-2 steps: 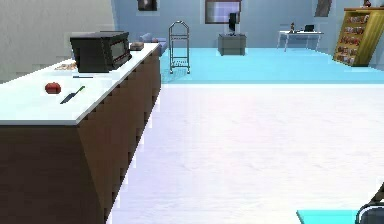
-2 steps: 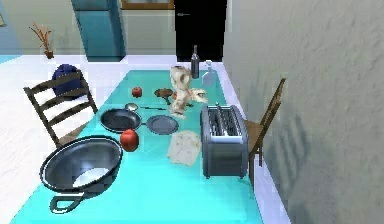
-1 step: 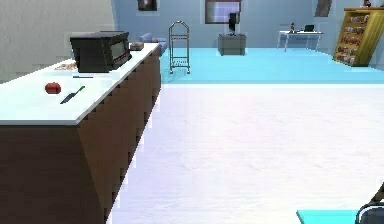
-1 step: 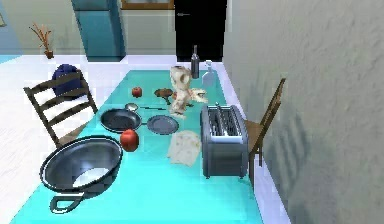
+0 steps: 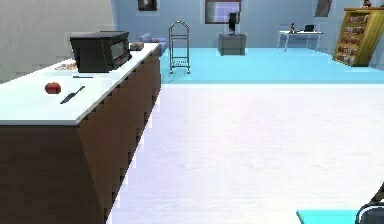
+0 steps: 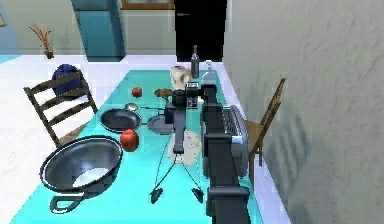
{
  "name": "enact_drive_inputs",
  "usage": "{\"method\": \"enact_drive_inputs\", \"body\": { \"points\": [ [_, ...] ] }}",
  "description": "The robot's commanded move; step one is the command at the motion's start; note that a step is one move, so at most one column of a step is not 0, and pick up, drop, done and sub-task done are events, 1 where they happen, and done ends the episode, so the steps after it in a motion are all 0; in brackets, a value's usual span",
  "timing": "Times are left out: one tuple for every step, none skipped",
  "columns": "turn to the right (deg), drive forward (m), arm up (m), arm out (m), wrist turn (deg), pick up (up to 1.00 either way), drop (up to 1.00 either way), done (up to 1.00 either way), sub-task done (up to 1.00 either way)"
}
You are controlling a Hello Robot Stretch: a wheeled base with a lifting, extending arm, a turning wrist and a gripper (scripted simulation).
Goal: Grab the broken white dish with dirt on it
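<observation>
On the cyan table (image 6: pixel 100 205) a white, uneven piece (image 6: pixel 191 148) lies beside my gripper's dark body; it may be the broken white dish. A round grey plate (image 6: pixel 160 124) lies just left of it. Farther out stands a pale, brown-stained object (image 6: pixel 180 76). My arm (image 6: pixel 224 165) rises from the bottom edge over the table's right side. The gripper (image 6: pixel 177 178) reaches back along the tabletop from the white marker squares, its thin fingers (image 6: pixel 160 188) splayed above the cyan surface. It holds nothing.
A large metal bowl (image 6: pixel 82 165), a red apple (image 6: pixel 130 140), a dark bowl (image 6: pixel 120 119) and a bottle (image 6: pixel 195 62) share the table. Wooden chairs stand left (image 6: pixel 60 100) and right (image 6: pixel 268 120). In the forward view a counter (image 5: pixel 40 105) with a microwave (image 5: pixel 100 48), tomato (image 5: pixel 52 88) and knife (image 5: pixel 72 95) lines the left; open floor lies ahead.
</observation>
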Motion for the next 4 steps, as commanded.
{"method": "enact_drive_inputs", "body": {
  "points": [
    [0.0,0.0,0.0,0.0,45.0,0.0,0.0,0.0,0.0],
    [0.0,0.0,0.0,0.0,45.0,0.0,0.0,0.0,0.0],
    [0.0,0.0,0.0,0.0,45.0,0.0,0.0,0.0,0.0],
    [0.0,0.0,0.0,0.0,45.0,0.0,0.0,0.0,0.0]
  ]
}}
